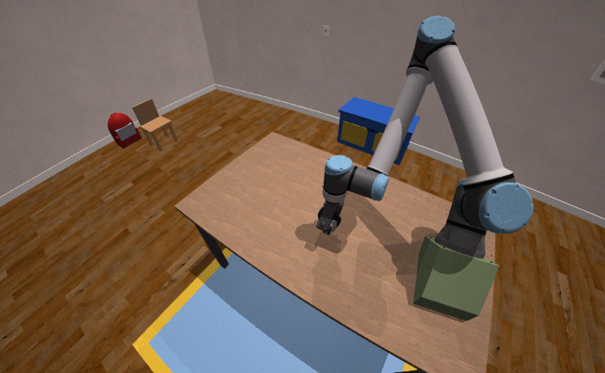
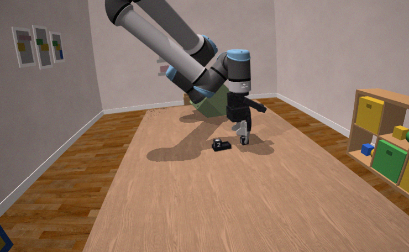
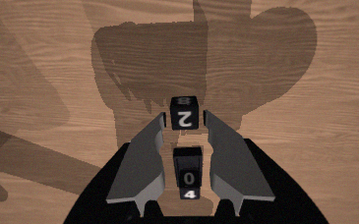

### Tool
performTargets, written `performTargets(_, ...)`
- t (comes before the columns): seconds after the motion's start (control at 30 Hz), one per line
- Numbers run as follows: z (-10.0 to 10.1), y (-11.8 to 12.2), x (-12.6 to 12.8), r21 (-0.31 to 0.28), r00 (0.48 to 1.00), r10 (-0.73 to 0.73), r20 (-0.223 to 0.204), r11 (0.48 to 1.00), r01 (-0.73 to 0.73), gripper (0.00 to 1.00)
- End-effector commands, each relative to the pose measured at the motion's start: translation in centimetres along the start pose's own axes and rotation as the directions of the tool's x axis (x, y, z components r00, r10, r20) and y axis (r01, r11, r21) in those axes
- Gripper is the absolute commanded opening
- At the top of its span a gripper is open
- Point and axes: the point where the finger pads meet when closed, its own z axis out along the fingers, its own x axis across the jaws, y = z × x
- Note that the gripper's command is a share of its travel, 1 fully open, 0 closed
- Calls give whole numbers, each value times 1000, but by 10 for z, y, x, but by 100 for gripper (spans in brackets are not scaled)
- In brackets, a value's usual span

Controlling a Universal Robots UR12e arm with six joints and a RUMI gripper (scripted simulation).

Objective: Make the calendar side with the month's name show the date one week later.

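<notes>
Pincer (image 1: pixel 328 226) (image 2: pixel 244 140) (image 3: pixel 184 118) straddles loose cube (image 2: pixel 243 141) (image 3: pixel 184 114); tray's (image 2: pixel 225 146) (image 3: pixel 187 153) long axis points toward cube.

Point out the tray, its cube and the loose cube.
Tray (image 2: pixel 226 146) (image 3: pixel 187 159), exterior and wrist: bare slot.
Cube in tray (image 2: pixel 218 144) (image 3: pixel 189 179), exterior: 2 face; wrist: 0 face.
Loose cube (image 2: pixel 243 141) (image 3: pixel 184 118), exterior: side face; wrist: 2 face.

The tray (image 2: pixel 225 147) (image 3: pixel 187 153) is too small to read for lettering.
</notes>
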Motion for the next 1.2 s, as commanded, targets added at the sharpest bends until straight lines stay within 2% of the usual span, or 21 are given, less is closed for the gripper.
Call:
performTargets(0.0, 0, 0, 0, 0, 1000, 0, -1, 1000, 0, 28)
performTargets(0.9, 0, 0, 0, 0, 1000, 0, -1, 1000, 0, 28)
performTargets(0.93, 0, 0, 0, 0, 1000, 0, -1, 1000, 0, 10)
performTargets(1.17, 0, 0, 0, 0, 1000, 0, -1, 1000, 0, 10)
